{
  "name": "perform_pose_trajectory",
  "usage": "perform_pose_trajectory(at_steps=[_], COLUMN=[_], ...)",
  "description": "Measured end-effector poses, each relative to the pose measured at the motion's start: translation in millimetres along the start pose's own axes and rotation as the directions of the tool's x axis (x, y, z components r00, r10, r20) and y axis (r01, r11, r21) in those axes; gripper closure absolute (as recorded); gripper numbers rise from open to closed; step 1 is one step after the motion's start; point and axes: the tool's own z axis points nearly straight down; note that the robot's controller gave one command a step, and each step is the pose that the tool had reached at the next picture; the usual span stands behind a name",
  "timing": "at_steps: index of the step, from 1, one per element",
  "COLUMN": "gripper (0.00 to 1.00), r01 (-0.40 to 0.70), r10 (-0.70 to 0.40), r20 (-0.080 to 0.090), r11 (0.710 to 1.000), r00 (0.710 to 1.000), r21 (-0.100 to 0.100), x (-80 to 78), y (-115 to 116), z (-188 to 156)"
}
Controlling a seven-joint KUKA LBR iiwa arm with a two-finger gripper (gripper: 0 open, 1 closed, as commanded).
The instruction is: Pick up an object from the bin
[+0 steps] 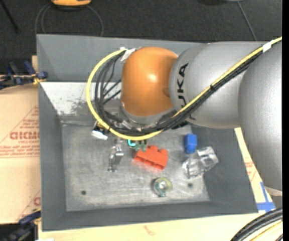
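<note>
Gripper (116, 158) sits low over bare bin (84, 177) floor, open or closed I can't tell; nearest thing is the red block (150, 157) just toward the view's right, long axis roughly left-right, so probably a short sideways shift first.

Five loose things lie on the floor of the grey bin (54, 149), one of each kind. One red toy brick (150, 157) sits near the middle. One small blue cylinder (189, 143) stands toward the right wall, and one clear plastic piece (200, 161) lies just below it. One round metal disc (161, 186) rests near the front edge. One small grey metal piece (116, 157) lies left of the brick.
</note>
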Motion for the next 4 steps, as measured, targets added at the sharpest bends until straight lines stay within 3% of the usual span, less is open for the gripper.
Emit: perform_pose_trajectory(at_steps=[1,2,3,4], gripper=[0.0,0.0,1.0,1.0], r01=[0.075,0.185,0.184,0.334], r10=[-0.075,-0.185,-0.184,-0.334], r20=[0.002,0.024,0.03,0.016], r11=[0.997,0.983,0.983,0.943], r00=[0.997,0.983,0.982,0.943], r21=[0.005,0.003,0.003,0.009], x=[-21.9,3.2,0.6,-22.4], y=[-83.1,-164.9,-162.0,-186.6], z=[92.9,106.1,104.1,-49.6])
